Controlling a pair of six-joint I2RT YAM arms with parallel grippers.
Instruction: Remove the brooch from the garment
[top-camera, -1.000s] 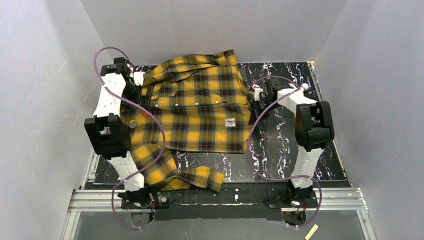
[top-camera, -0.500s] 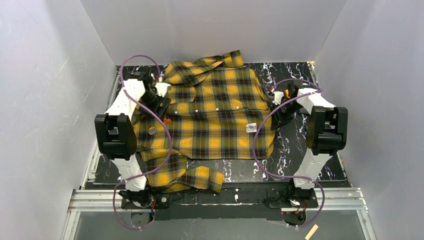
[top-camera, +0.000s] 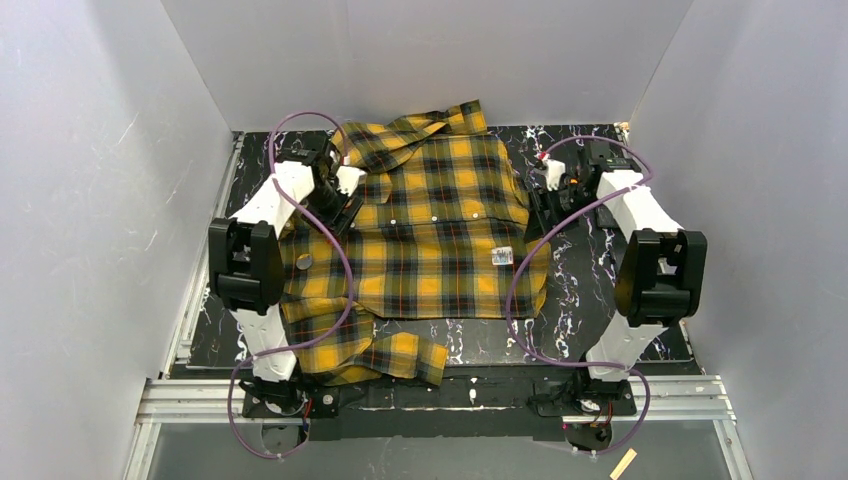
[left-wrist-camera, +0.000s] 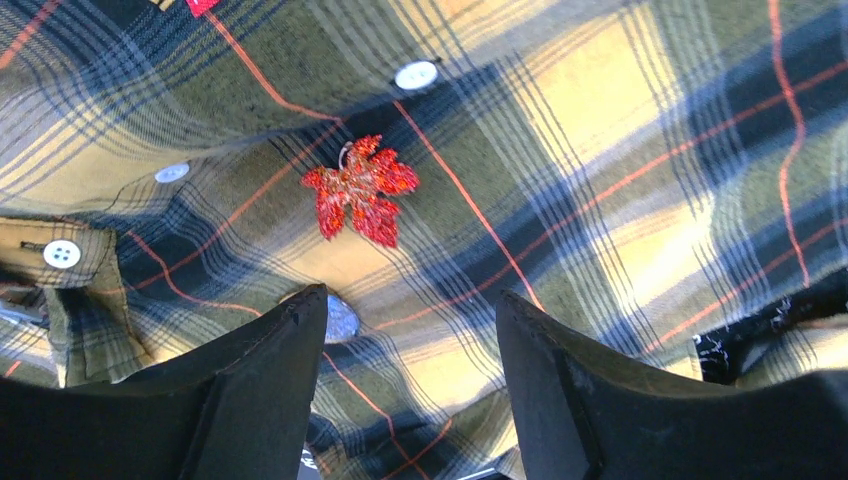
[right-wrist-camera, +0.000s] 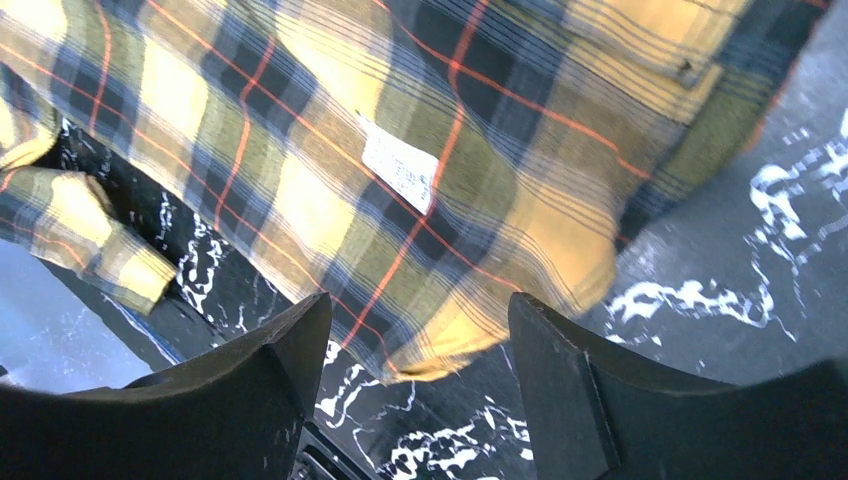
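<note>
Left tool (left-wrist-camera: 410, 295) is hovering just short of the brooch (left-wrist-camera: 360, 190), its two fingers standing partly apart and gripping nothing; only plaid cloth is showing in the gap between them. The brooch is sitting beyond the fingertips and slightly to the left of the gap's midline. To do this step well, the tool should probably be shifting a little that way before descending, so that the fingers are straddling the ornament's body rather than one lobe. I judge the main risk to be pinching fabric along with it, so the fingers should be closing on the raised piece itself and the pull should be staying gentle, with the shirt being held down if it is starting to lift.

The brooch is looking like a small red, glittering leaf with several pointed lobes and a thin wire loop at its top. It is lying flat on the garment (left-wrist-camera: 600, 120), below and to the left of a white button (left-wrist-camera: 416, 74) and above a round silvery disc (left-wrist-camera: 342, 318) beside the left fingertip. From the top view it is hiding under the left arm.

Further out, the right tool (right-wrist-camera: 420, 300) is waiting with fingers wide and empty above the shirt's hem, near the white label (right-wrist-camera: 400, 172), where the cloth is meeting the black marbled surface (right-wrist-camera: 720, 280).
</note>
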